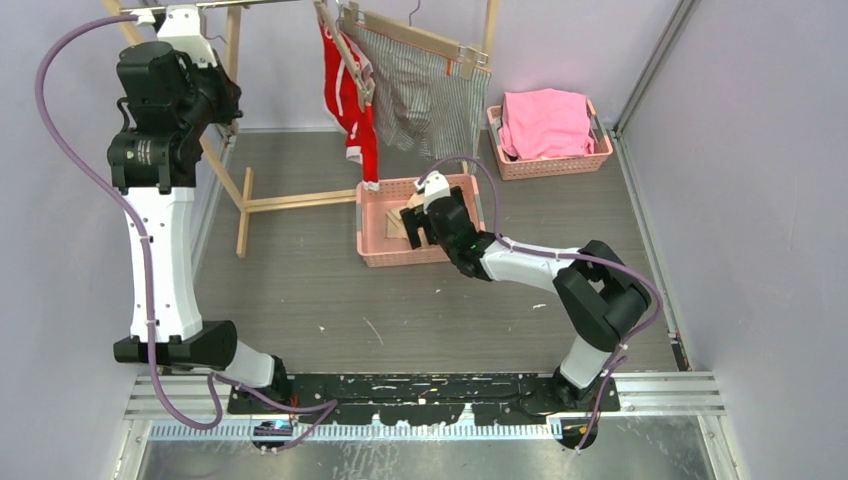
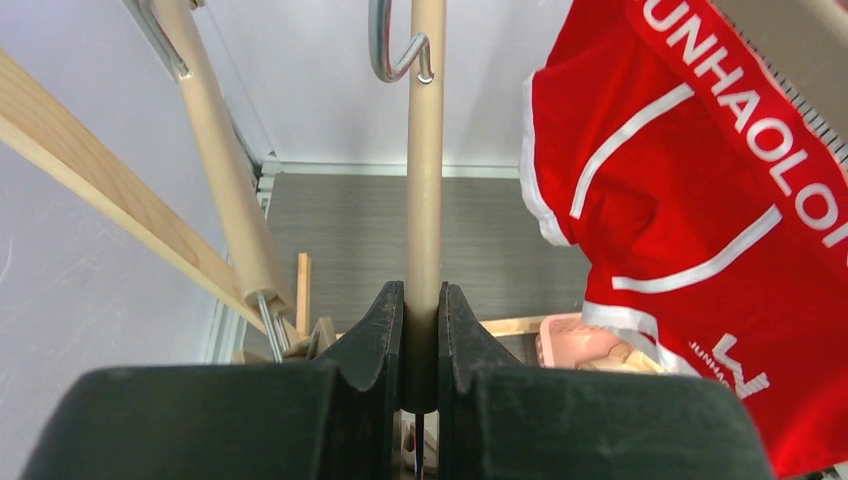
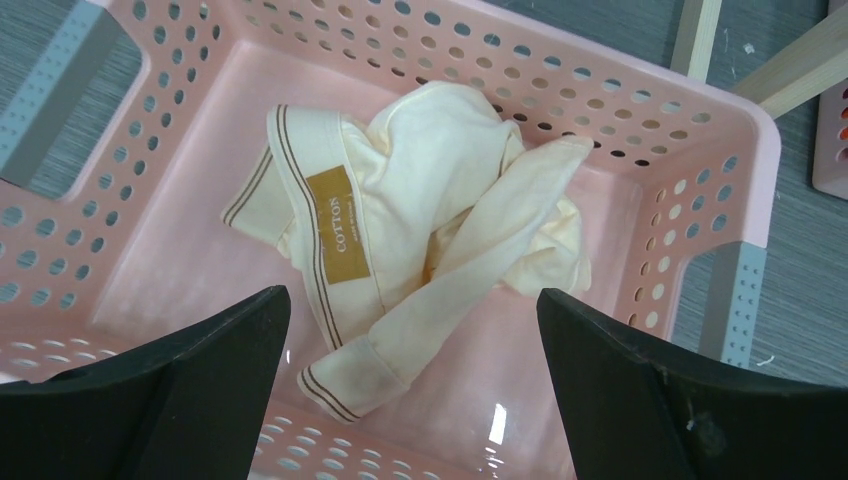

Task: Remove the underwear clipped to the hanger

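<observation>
In basket [image 3: 760,130], peach briefs [image 3: 430,220] mid-floor; right end effector [image 3: 408,320] apart above; left end effector [image 2: 421,310] clamping rod [image 2: 426,180].

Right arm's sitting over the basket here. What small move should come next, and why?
Probably lower the open right gripper into the pink basket to grasp the peach briefs. The pale peach briefs already lie loose in it, while the red and striped briefs hang from the hanger; the left gripper clamps a beige rod.
</observation>
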